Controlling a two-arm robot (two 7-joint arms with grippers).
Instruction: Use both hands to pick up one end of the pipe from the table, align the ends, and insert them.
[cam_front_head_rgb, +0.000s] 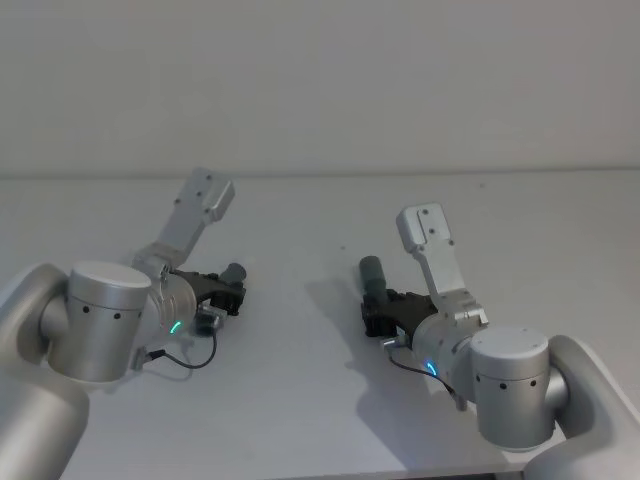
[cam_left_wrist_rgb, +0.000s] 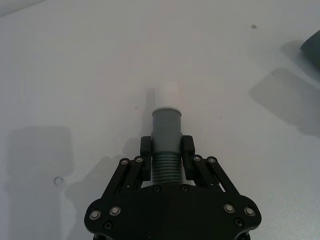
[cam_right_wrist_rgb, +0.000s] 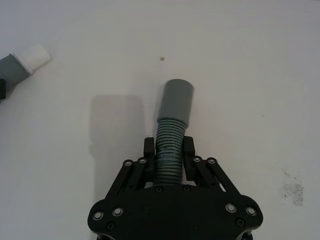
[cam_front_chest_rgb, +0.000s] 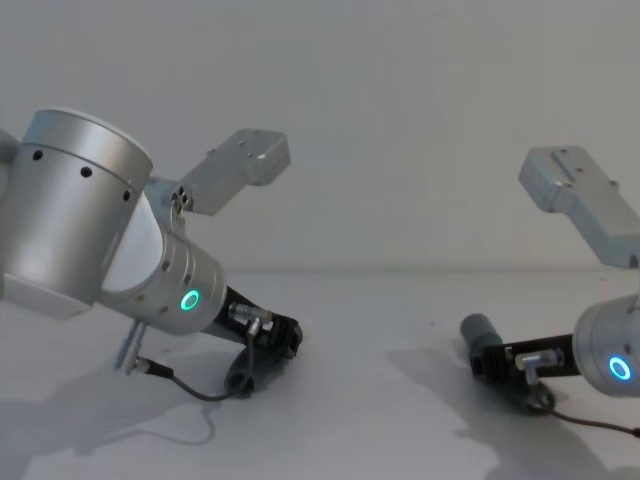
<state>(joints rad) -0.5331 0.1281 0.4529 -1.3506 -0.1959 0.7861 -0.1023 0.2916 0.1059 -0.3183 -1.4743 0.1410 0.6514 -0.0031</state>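
Left gripper (cam_front_head_rgb: 232, 290), lower left in head view: fingers clamped on ribbed pipe piece (cam_left_wrist_rgb: 166, 127), white tip (cam_left_wrist_rgb: 168, 94) leading, down near table (cam_front_head_rgb: 300, 210). Right gripper (cam_front_head_rgb: 375, 305), lower right: clamped on socket piece (cam_right_wrist_rgb: 170, 135). Ends well apart. Likely risk: ribs flex, tip strikes socket rim (cam_right_wrist_rgb: 179, 83) off-axis. Open table between; front edge close.

This looks like a robotics lab test station: a plain white table (cam_front_head_rgb: 300, 410), a blank pale wall (cam_front_head_rgb: 320, 80) and silver robot arms (cam_front_head_rgb: 105, 320).
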